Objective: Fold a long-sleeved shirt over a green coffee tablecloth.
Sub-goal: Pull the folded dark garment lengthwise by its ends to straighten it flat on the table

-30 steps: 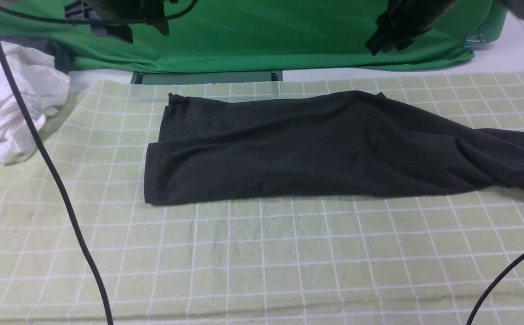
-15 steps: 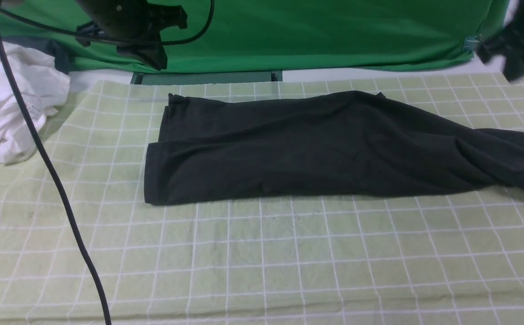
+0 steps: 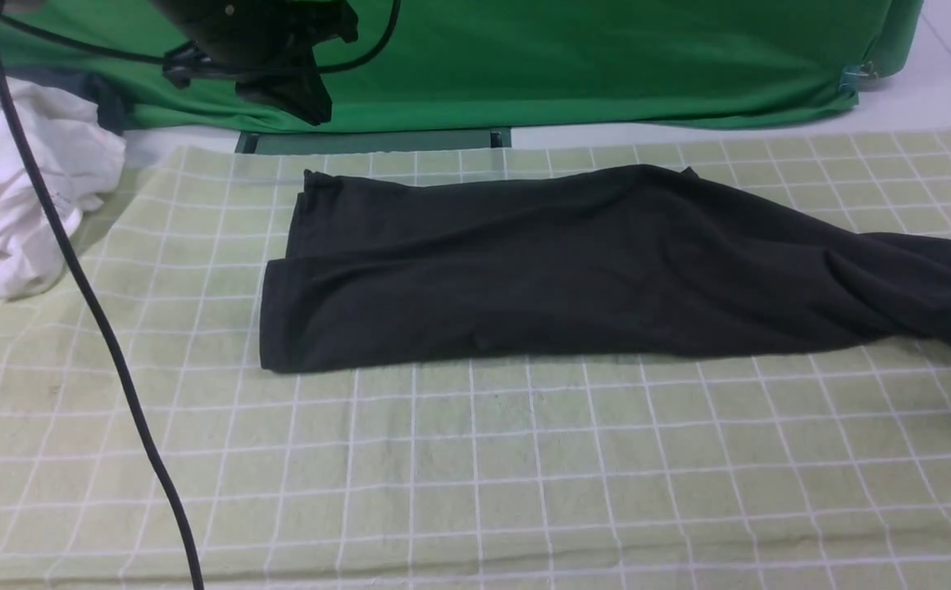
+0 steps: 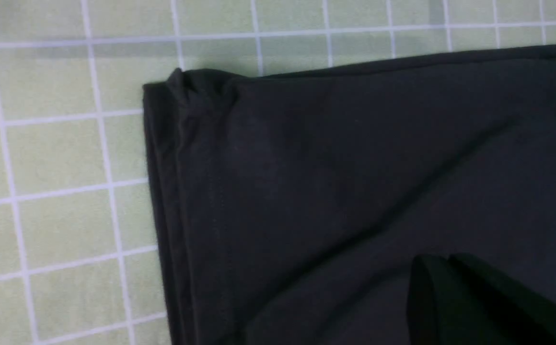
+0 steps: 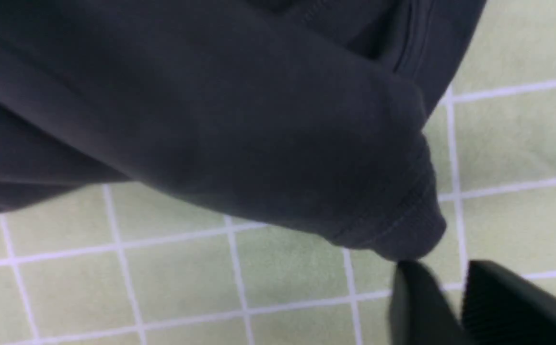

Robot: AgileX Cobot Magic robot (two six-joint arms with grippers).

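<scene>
The long-sleeved shirt (image 3: 574, 266) lies as a long dark band across the green coffee tablecloth (image 3: 475, 459), one sleeve trailing off to the right. No print shows. My left gripper (image 3: 311, 102) hangs above the shirt's far left corner. In the left wrist view that gripper (image 4: 443, 259) is shut, empty, and over the dark cloth (image 4: 354, 167). My right gripper (image 5: 445, 270) is out of the front view. It stands open, with tablecloth showing between its fingers, right beside the sleeve cuff (image 5: 398, 225).
A crumpled white garment (image 3: 16, 188) lies at the far left edge. A bright-green cloth (image 3: 566, 57) hangs along the back. A black cable (image 3: 98, 319) runs down across the left side of the front view.
The left gripper has dropped lower and moved right, toward the shirt's far left corner. The right arm has swung to the right, out of the front view. The shirt has not moved.
</scene>
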